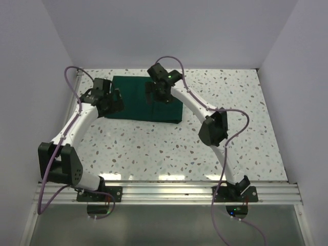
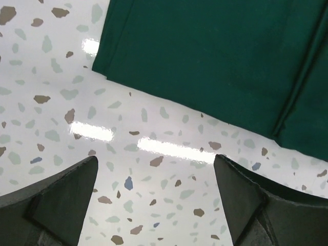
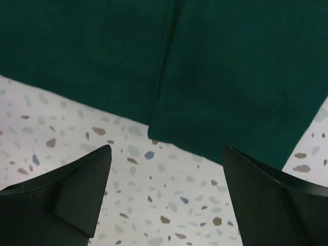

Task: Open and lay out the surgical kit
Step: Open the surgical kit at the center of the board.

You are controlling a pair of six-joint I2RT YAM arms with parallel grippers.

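The surgical kit (image 1: 136, 100) is a folded dark green cloth bundle lying flat at the back middle of the speckled table. My left gripper (image 1: 114, 100) hovers at the bundle's left edge. Its fingers are spread wide over bare table (image 2: 155, 158), with the cloth's edge (image 2: 205, 51) just ahead of them and nothing between them. My right gripper (image 1: 154, 94) hangs over the bundle's upper middle. It is open too (image 3: 166, 147), above bare table beside a cloth edge. A fold seam runs down the green cloth (image 3: 102, 51) ahead of it.
White walls (image 1: 36, 77) close in the table on the left, back and right. An aluminium rail (image 1: 169, 192) with both arm bases runs along the near edge. Purple cables (image 1: 69, 77) loop off both arms.
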